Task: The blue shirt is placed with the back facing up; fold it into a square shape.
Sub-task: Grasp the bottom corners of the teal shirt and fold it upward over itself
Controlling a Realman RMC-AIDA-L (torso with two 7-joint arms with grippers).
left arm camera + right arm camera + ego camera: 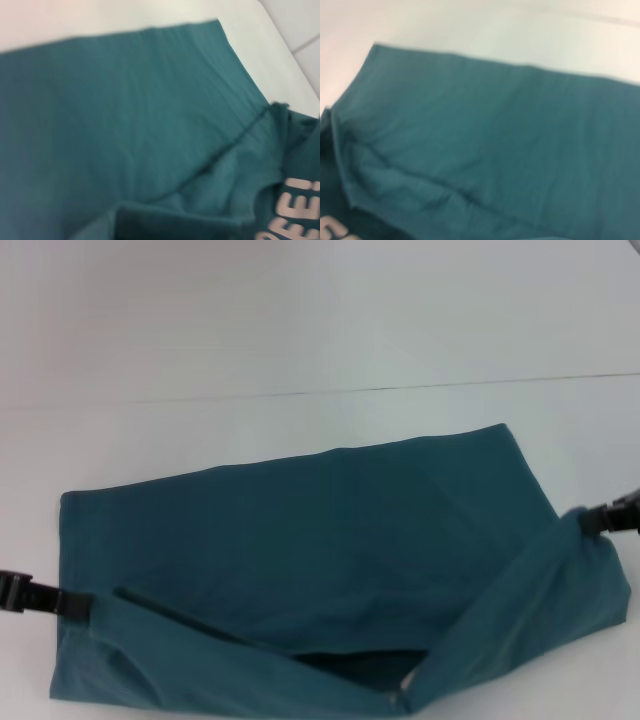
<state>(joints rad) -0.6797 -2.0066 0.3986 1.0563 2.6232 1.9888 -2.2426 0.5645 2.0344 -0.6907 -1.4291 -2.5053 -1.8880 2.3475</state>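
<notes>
The blue shirt (330, 530) lies spread over the white table (300, 330), filling the near half of the head view. Its near edge is raised off the table and folds toward the far side as a long band (520, 610). My left gripper (72, 604) is shut on that band's left end. My right gripper (590, 519) is shut on its right end, held a little higher. The left wrist view shows the flat shirt (125, 110) and pale printed letters (300, 210) on the lifted underside. In the right wrist view the shirt (510, 130) fills most of the frame, with letters (332, 230) at one corner.
A thin dark seam (400, 388) crosses the table beyond the shirt. Bare white tabletop stretches beyond the shirt's far edge and to either side of it.
</notes>
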